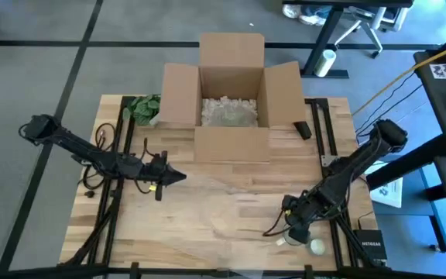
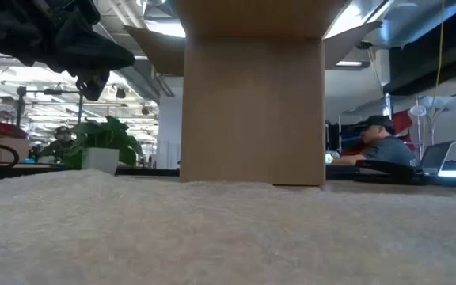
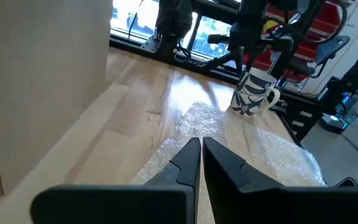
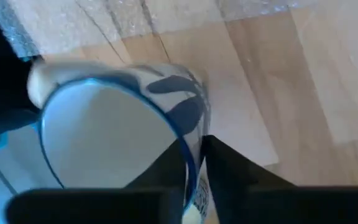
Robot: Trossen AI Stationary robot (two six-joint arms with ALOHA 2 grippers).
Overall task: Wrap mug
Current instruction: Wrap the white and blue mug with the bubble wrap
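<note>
**Mug rim pinched at the lower right of the table**

The right gripper (image 1: 296, 231) is seen at the lower right of the high view, its two fingers pressed onto the rim wall of the mug (image 4: 114, 134), one finger inside and one outside. The white mug with blue markings is held at the table edge, beside the bubble wrap (image 3: 263, 146) spread over the middle of the table (image 1: 207, 194). The left gripper (image 1: 178, 177) is found left of centre in the high view, its fingers pressed together with nothing between them, above the wrap's edge. An open cardboard box (image 1: 232, 93) stands at the top centre, a plant (image 1: 142, 107) at its left. A person (image 2: 378, 142) is seated at the right of the low view.
</note>
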